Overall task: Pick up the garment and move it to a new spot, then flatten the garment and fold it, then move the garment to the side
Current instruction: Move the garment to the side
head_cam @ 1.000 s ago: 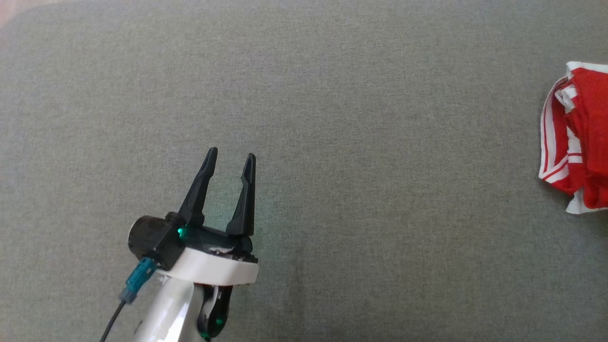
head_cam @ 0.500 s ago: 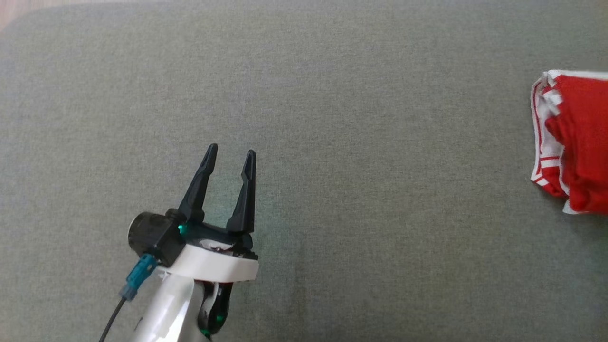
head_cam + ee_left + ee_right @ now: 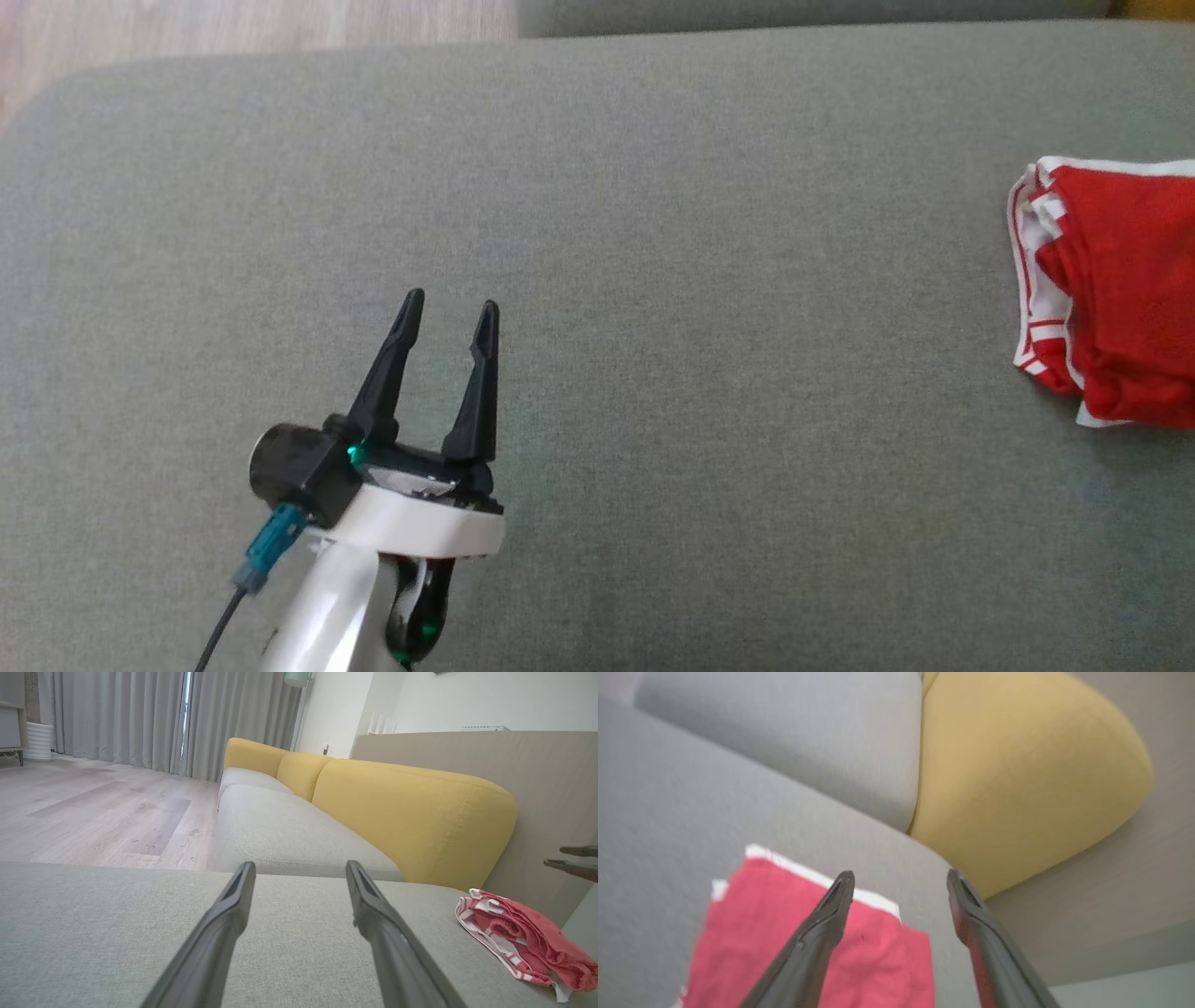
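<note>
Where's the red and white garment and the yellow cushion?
Red and white fabric garment (image 3: 1120,308): head view, its red middle.
Yellow fabric sofa back cushion (image 3: 411,812): left wrist view, its front face.

Grey seat cushion (image 3: 653,233) in front, second cushion (image 3: 280,826) just beyond it. Yellow backrests (image 3: 411,812) run along the seats (three segments), beige panel (image 3: 537,788) behind them. Wood floor (image 3: 93,812) alongside, grey curtains (image 3: 140,718) at the far end.

Grey sofa seat (image 3: 653,233) is seen in the fgd, w/ yellow back cushions (image 3: 411,812) set behind it. Pale wood floor (image 3: 93,812) is laid beside it. Grey curtains (image 3: 140,718) are hung at the far end, w/ daylight let in btwn them. White wall (image 3: 336,709) & tan panel (image 3: 537,788) are seen behind the sofa.
</note>
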Available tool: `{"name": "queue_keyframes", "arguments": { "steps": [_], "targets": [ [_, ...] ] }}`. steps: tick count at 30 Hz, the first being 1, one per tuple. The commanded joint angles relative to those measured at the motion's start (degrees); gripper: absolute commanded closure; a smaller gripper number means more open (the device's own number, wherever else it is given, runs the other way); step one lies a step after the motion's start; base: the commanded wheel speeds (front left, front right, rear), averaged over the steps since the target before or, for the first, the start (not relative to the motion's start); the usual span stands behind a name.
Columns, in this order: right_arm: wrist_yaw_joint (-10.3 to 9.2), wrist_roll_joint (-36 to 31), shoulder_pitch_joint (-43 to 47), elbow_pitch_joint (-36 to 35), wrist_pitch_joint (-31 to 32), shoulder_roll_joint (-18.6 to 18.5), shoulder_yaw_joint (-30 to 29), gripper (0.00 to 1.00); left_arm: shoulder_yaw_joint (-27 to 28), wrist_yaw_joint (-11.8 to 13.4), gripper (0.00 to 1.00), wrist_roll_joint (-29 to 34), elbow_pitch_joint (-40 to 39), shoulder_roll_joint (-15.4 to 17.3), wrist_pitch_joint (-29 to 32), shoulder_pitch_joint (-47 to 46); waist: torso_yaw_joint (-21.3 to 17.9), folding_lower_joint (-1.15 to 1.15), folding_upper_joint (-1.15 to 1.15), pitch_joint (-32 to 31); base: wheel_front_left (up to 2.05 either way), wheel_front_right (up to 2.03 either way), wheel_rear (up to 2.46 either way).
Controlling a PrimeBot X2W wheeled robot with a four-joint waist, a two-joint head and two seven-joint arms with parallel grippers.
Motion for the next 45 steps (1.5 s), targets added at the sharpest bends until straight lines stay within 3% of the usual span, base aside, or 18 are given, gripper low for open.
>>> {"name": "queue_keyframes", "arguments": {
  "steps": [1,2,11,20,28,36,45],
  "targets": [
    [0.37,0.0,1.3,-5.7,-2.6,2.7,-3.0,0.00,2.7,-0.3,0.00,0.0,-2.0,0.2,-0.5,0.2,-0.2,0.00,0.00,-1.4,0.00,0.00,0.00],
    [0.37,0.0,1.3,-5.7,-2.6,2.7,-3.0,0.00,2.7,-0.3,0.00,0.0,-2.0,0.2,-0.5,0.2,-0.2,0.00,0.00,-1.4,0.00,0.00,0.00],
    [0.37,-0.9,6.2,-21.3,-10.9,21.5,-8.7,0.00,5.0,-0.3,0.00,0.3,-2.7,0.2,-0.5,2.4,-0.4,0.00,0.00,-5.3,0.00,0.00,0.00],
    [0.37,-0.2,13.6,-24.6,-19.3,32.0,-11.5,0.00,6.2,0.0,0.00,0.1,-3.3,0.2,-0.5,3.8,0.0,0.00,0.00,-6.9,0.00,0.00,0.00],
    [0.37,0.2,19.9,-19.2,-25.1,35.1,-10.9,0.00,6.5,0.2,0.00,0.4,-3.1,0.2,-0.5,5.3,0.1,0.00,0.00,-7.6,0.00,0.00,0.00],
    [0.37,5.6,25.9,-12.2,-30.6,35.5,-8.1,0.00,6.9,0.8,0.00,-0.3,-1.7,0.2,-0.5,7.5,0.5,0.00,0.00,-9.1,0.00,0.00,0.00],
    [0.37,5.9,26.0,-7.1,-33.6,35.5,-6.8,0.00,7.5,0.3,0.00,-1.9,-1.6,0.2,-0.5,8.5,0.8,0.00,0.00,-10.0,0.00,0.00,0.00]
  ]
}}
